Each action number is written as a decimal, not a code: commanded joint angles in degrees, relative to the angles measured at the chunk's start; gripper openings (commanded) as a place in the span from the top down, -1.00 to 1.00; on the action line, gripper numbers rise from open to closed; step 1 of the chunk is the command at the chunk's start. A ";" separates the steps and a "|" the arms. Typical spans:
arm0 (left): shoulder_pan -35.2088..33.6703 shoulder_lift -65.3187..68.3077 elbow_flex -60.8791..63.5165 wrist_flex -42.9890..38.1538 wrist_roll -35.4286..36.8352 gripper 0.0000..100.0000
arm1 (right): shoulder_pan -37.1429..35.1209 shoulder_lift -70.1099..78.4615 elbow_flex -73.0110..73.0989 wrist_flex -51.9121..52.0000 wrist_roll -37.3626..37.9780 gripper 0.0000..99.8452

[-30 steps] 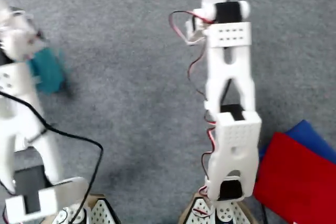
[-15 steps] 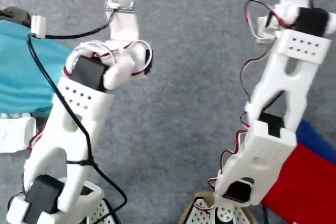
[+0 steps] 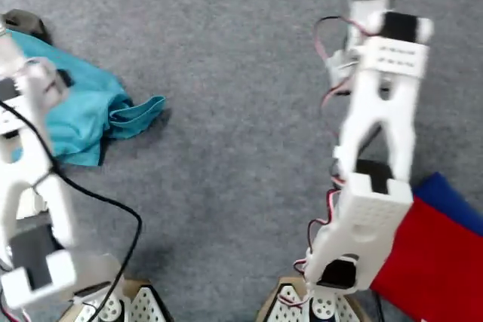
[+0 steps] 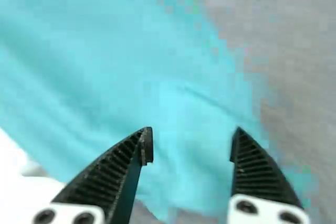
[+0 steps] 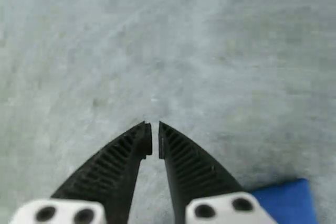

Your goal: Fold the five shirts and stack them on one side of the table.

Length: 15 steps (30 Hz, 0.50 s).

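- Five shirts are showing: one teal (image 3: 83, 115), one red (image 3: 434, 262), one blue (image 3: 453, 194), one dark grey, one white.
- The left gripper (image 4: 191, 142) is hanging directly over the crumpled teal shirt, jaws apart and empty.
- The right gripper (image 5: 155, 140) is hovering over the grey felt table (image 3: 226, 148), jaws together; red is lying on blue, back beside its arm's base.

You have bright, even light across the grey surface (image 3: 226, 111) in the high view, with no glare on it. Shadows are soft and faint, darkest as a thin rim under the teal shirt (image 3: 83, 115). The white right arm (image 3: 377, 133) looks nearly washed out. The right claw (image 5: 152, 141) shows matte black, without shine.
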 commanded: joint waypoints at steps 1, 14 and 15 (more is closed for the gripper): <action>-4.13 7.52 0.70 -7.30 -0.53 0.47 | -4.62 -3.82 2.68 0.35 2.20 0.92; 4.31 8.48 -4.92 4.40 -0.26 0.96 | -5.58 -4.18 3.56 0.70 1.76 0.92; 5.45 7.25 -6.15 6.42 -0.26 0.96 | -5.58 -4.18 3.56 0.70 1.76 0.92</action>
